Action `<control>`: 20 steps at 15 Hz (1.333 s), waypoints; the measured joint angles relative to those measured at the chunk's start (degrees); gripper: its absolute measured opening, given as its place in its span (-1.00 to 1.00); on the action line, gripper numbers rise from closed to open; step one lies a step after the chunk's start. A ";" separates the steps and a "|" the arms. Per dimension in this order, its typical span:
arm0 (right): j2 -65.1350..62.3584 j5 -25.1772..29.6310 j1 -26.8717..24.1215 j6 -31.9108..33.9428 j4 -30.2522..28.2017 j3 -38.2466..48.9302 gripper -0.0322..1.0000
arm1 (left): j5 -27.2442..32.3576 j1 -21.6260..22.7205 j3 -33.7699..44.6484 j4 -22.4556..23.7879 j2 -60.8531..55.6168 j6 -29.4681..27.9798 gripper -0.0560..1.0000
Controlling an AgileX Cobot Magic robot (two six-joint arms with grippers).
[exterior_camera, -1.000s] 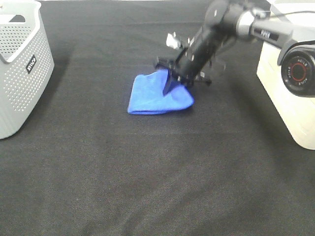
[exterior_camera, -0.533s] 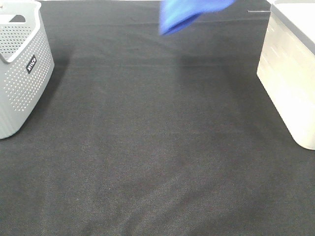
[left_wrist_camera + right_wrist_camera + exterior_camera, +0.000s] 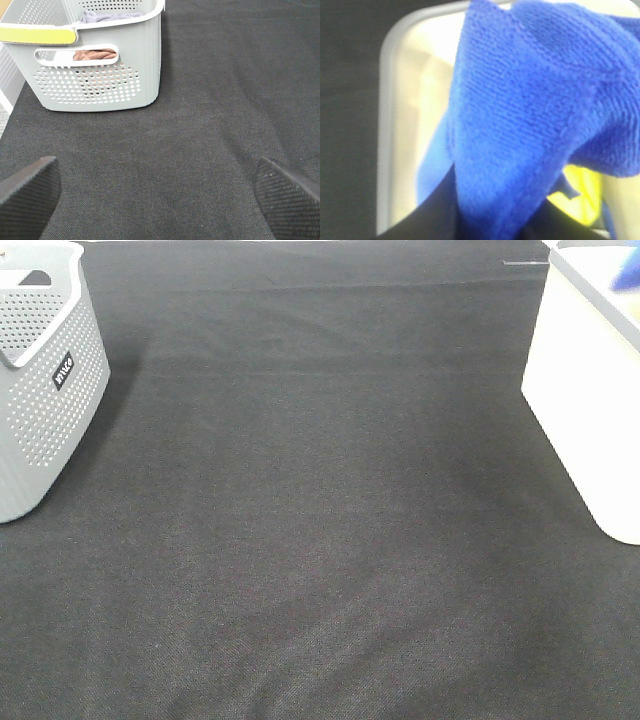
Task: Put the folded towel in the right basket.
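Scanning from the left of the high view, I've got the grey perforated left basket (image 3: 40, 380) sitting on the black cloth table (image 3: 320, 540), and there's a small black label (image 3: 63, 371) on its side with white lettering. It's a short brand word, but I can't make out the letters for certain at this size. On the left wrist view the same basket shows a yellow-green strip (image 3: 37, 35) along its rim, a brownish cloth (image 3: 92, 54) peeking through the handle slot and a grey cloth (image 3: 107, 16) lying on top inside. My left gripper (image 3: 160, 200) hangs over bare table just short of that basket, its textured black fingertips (image 3: 27, 192) at the two corners of the view, spread wide with nothing between them. Moving across, the middle of the table carries nothing but weave and soft creases. Over on the right stands the white right basket (image 3: 590, 410), no writing visible on it, and a blue sliver of the folded towel (image 3: 628, 278) shows at the corner above its rim. On the right wrist view that towel fills nearly everything, bunched and hanging above the basket's pale rim and interior, gathered down into my right gripper (image 3: 487, 227), whose dark jaws are pinched onto the cloth.
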 joint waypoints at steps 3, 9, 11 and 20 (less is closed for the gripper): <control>3.72 0.29 -1.95 0.06 -1.83 0.57 -0.54 | 0.00 0.00 0.00 0.00 0.00 0.00 0.97; 7.28 0.23 -1.89 1.38 -2.23 0.57 0.77 | 0.00 0.00 0.00 0.00 0.00 0.00 0.97; 7.28 0.23 -1.89 1.55 -2.23 0.57 0.88 | 0.00 0.00 0.00 0.00 0.00 0.00 0.97; -6.25 0.23 14.04 5.56 -9.00 2.35 0.93 | 0.00 0.00 0.00 0.00 0.00 0.00 0.97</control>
